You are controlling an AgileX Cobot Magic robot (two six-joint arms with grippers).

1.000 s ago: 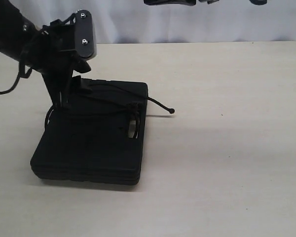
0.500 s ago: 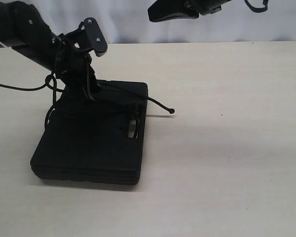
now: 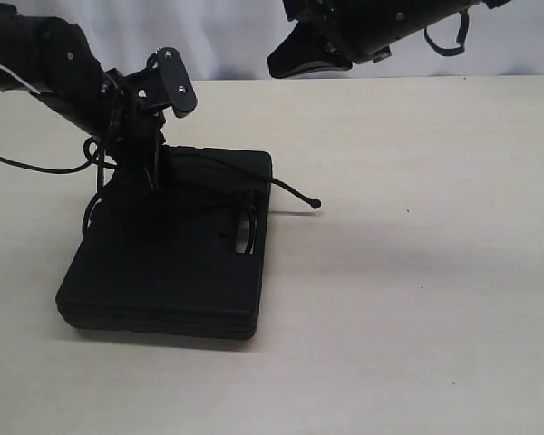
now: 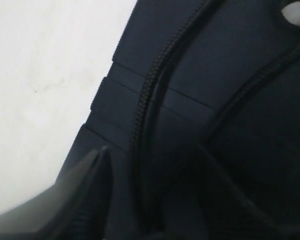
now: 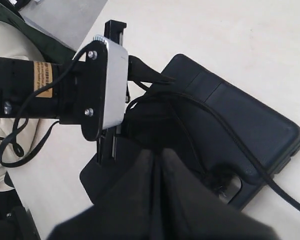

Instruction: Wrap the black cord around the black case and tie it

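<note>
The black case (image 3: 163, 272) lies flat on the table, its handle cut-out facing right. The black cord (image 3: 219, 166) crosses the far part of the lid, and one knobbed tip (image 3: 316, 204) sticks out over the table on the right. My left gripper (image 3: 154, 174) stands low over the case's far left corner, open. In the left wrist view the cord (image 4: 146, 100) runs on the case (image 4: 190, 50) between the parted fingers (image 4: 87, 185). My right gripper (image 3: 286, 65) hangs shut and empty in the air beyond the case. The right wrist view looks down on case (image 5: 250, 115) and cord (image 5: 230, 132).
The pale wooden table (image 3: 417, 272) spreads to the right and front of the case. A thin arm cable (image 3: 36, 167) loops over the table at the left. A white backdrop closes the far edge.
The right arm has come in from the top edge, lower and further left. The left gripper has turned and shifted slightly over the case's far left corner; case and cord lie as before.
</note>
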